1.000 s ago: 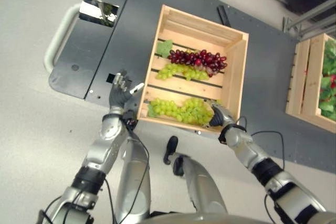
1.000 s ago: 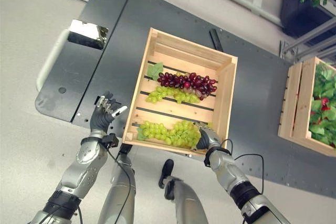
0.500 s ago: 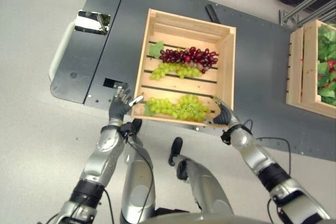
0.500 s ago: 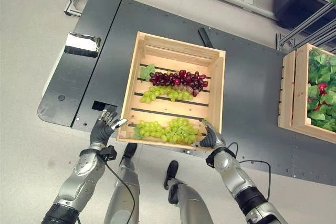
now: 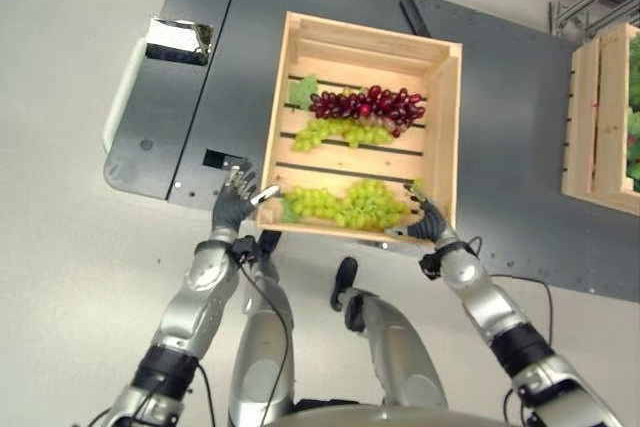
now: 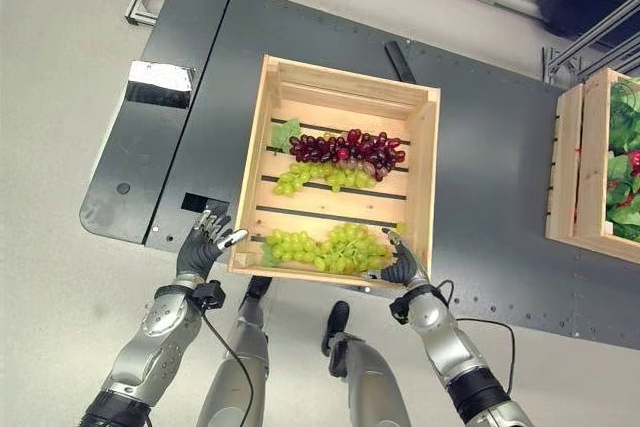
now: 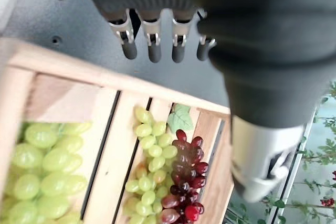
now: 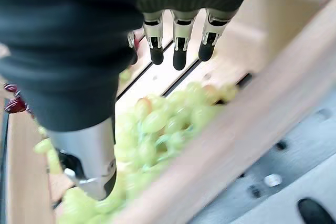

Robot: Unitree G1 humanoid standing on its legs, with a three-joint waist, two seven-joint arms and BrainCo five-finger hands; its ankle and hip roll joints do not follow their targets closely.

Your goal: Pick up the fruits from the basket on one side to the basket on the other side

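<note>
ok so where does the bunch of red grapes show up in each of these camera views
Left eye view: red grapes lie in the far half of the wooden crate, right of a green leaf.
Right eye view: red grapes in the same spot, just beyond a green bunch.
Left wrist view: red grapes near the lower edge, beside a green bunch.
Right wrist view: a few red grapes peek out at the left edge.
Shared landmark: the green leaf at the bunch's end.

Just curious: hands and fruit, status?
Left hand open beside crate. Right hand open over near green grapes. Red grapes farther in. Nothing blocking.
</note>
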